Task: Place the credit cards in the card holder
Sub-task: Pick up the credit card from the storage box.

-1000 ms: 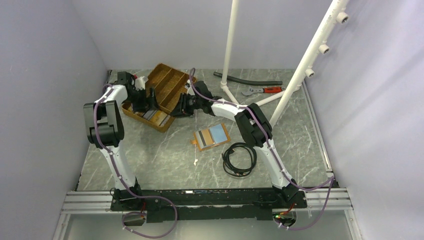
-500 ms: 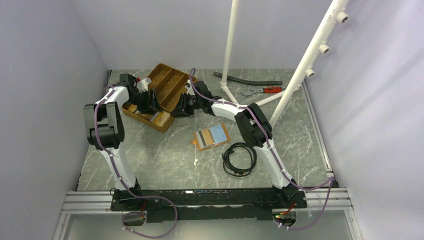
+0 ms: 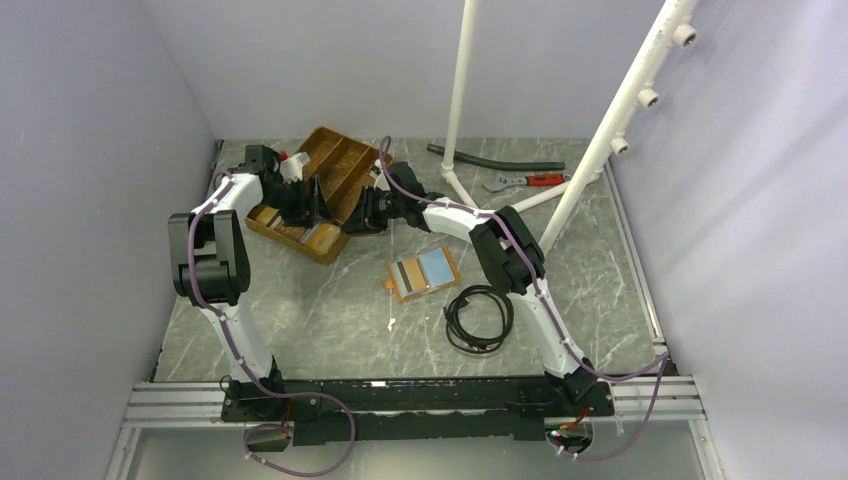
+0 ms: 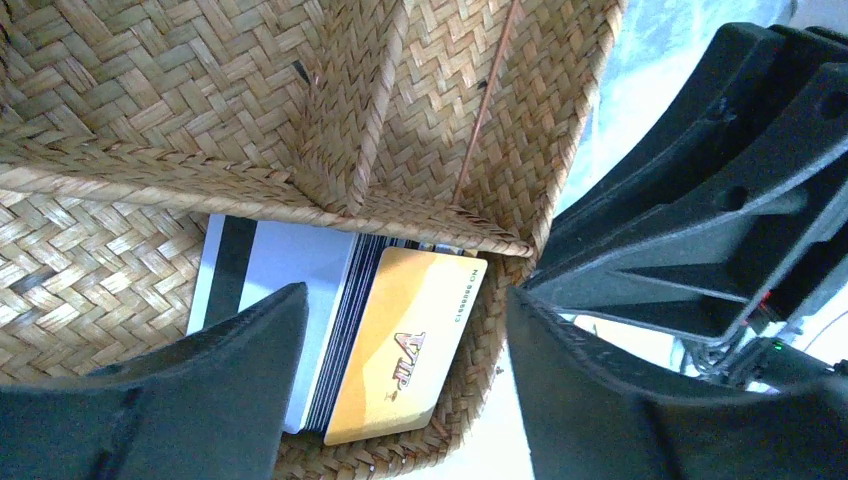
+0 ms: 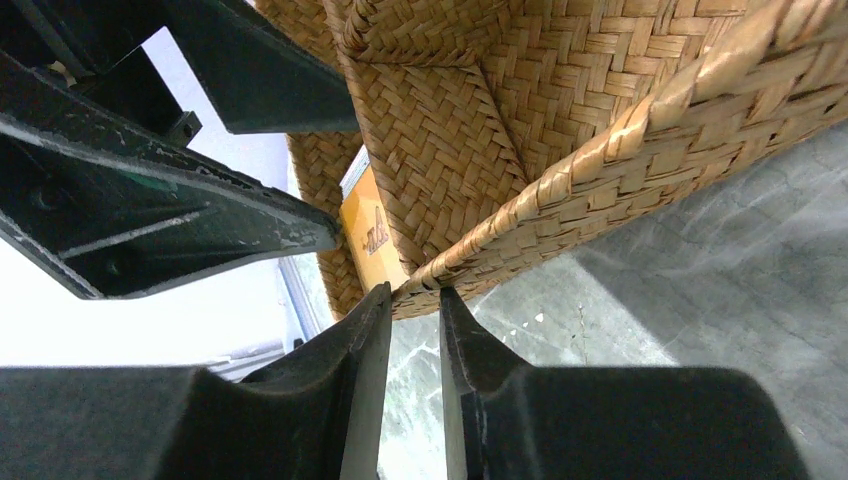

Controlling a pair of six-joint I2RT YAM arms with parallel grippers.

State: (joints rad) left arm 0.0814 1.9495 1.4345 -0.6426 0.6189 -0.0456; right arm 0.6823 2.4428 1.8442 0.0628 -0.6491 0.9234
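left gripper (image 4: pixel 400 305), jaws apart, has edged over the credit cards (image 4: pixel 290 270) in the woven tray (image 4: pixel 440 90), a pick likely next; right gripper (image 5: pixel 415 300) pinches its rim, card holder (image 3: pixel 424 271) waiting at five o'clock.

The left arm (image 3: pixel 213 262) and the right arm (image 3: pixel 512 258) share one build: white shells on the long links and bulky black housings at the joints. A purple cable (image 3: pixel 228 322) runs along each arm and loops out below the black base plate (image 3: pixel 420 395). The end effector fingers (image 4: pixel 190 410) are matt black, angular and ribbed, with scuffed edges.
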